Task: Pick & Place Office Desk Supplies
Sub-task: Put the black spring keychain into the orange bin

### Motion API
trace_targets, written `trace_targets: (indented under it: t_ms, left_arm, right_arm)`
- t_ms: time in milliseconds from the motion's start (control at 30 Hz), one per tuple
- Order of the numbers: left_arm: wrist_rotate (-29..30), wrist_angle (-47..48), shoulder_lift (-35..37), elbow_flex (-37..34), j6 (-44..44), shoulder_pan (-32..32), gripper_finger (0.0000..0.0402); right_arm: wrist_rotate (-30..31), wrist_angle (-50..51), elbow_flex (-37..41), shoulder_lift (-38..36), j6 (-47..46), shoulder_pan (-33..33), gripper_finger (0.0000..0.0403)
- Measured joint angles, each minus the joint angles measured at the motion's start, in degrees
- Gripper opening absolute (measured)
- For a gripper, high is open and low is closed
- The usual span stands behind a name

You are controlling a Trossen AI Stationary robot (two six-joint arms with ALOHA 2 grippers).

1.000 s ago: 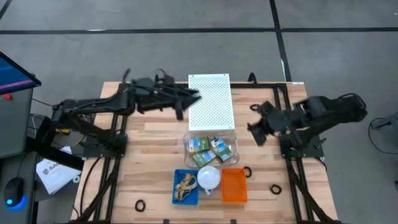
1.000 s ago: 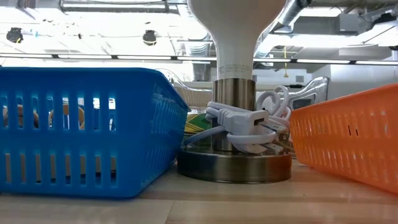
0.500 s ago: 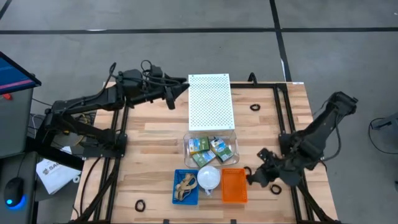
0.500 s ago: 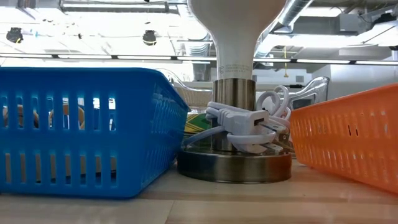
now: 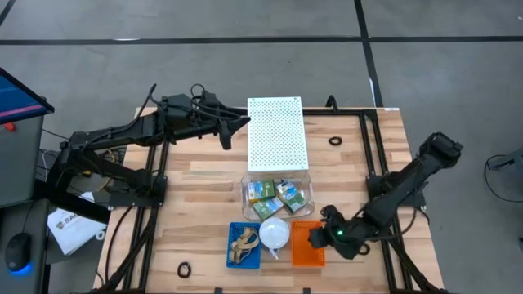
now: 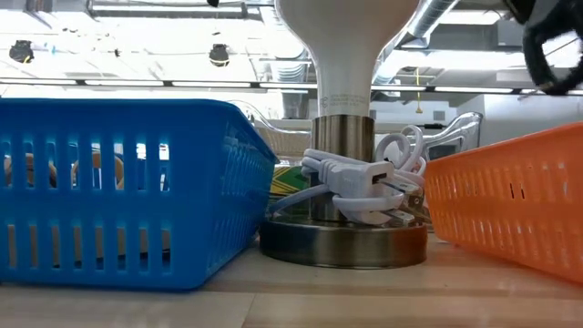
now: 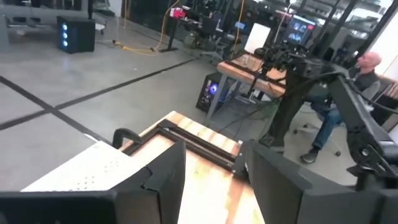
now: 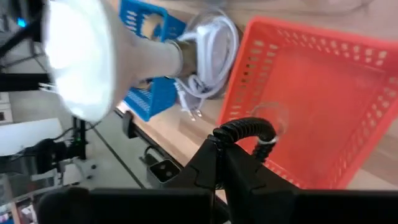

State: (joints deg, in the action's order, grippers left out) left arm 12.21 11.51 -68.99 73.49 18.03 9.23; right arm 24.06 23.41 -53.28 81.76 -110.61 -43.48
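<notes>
Ring: small black rubber loop point(image 8: 244, 129) pinched in closed right gripper point(image 8: 239, 144), above the orange slotted plastic basket point(image 8: 323, 93).
Left gripper point(image 7: 211, 180): spread, empty, near white perforated panel point(image 5: 276, 133).
Risk: loop perhaps snags on a finger at release, landing outside the basket.

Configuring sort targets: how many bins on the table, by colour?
Blue basket: 1
Orange basket: 1
Clear bin: 1
Total: 3
</notes>
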Motion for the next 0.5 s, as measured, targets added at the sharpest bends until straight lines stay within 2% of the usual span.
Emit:
trace_targets:
  t_ms: [233,333,400,500]
  left_arm:
    - [-0.9,0.59,0.32,0.0,-1.22,0.0,0.0159]
    - [-3.3,3.51,1.64,0.02,-1.51,0.0,0.0159]
    - [-3.66,7.76,2.26,0.02,-1.51,0.0,0.0159]
    - [-3.68,11.65,2.5,0.02,-1.35,0.0,0.0159]
  right_arm:
    - [-2.45,-3.48,-0.02,4.59,-0.6,2.15,0.0005]
    - [-3.25,-2.27,-0.02,4.76,-1.31,1.94,0.0008]
    - [-3.24,-2.18,-0.04,4.74,-1.31,1.94,0.0029]
    - [-3.21,-1.32,-0.04,4.74,-1.32,2.05,0.0081]
